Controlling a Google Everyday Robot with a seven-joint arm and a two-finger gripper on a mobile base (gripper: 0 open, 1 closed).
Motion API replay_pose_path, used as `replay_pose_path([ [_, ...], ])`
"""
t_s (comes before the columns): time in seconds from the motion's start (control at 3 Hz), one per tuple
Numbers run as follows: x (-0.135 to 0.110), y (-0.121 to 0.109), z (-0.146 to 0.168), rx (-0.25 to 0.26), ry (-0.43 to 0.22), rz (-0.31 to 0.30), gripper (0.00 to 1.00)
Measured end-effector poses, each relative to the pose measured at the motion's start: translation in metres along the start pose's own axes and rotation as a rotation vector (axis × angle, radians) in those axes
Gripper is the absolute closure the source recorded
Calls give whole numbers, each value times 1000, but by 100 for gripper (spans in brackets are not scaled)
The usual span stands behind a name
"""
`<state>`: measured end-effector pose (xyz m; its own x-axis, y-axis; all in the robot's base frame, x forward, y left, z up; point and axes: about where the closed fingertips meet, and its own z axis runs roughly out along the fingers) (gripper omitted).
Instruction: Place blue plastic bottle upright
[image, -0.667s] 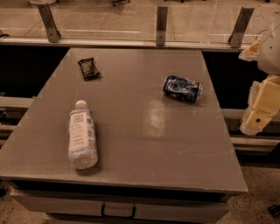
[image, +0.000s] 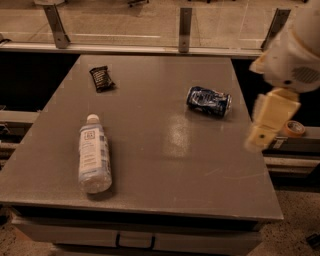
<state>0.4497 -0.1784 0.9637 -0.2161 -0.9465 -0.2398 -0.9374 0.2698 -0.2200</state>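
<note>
The blue plastic bottle (image: 94, 154) lies on its side on the grey table (image: 165, 150) at the front left. It is clear, with a white-and-blue label, and its white cap points away from me. My gripper (image: 259, 139) hangs from the cream arm over the table's right edge, far to the right of the bottle and holding nothing. It is just to the right of and in front of the crushed blue can (image: 209, 100).
A small dark snack packet (image: 101, 79) lies at the back left of the table. A roll of tape (image: 293, 128) sits on a ledge past the right edge. A glass railing with metal posts (image: 185, 29) runs behind the table.
The arm and gripper have moved left, from beyond the table's right side to over its right edge. The bottle, can and packet have not moved.
</note>
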Motion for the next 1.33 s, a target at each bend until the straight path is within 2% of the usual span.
replay_pose_path([
  [0.33,-75,10,29,-25,-53,7,0],
  [0.67,-167,32,47,-49,-147,11,0],
  [1.0,-166,32,47,-48,-147,10,0],
  [1.33,-184,27,58,-29,-173,56,0],
])
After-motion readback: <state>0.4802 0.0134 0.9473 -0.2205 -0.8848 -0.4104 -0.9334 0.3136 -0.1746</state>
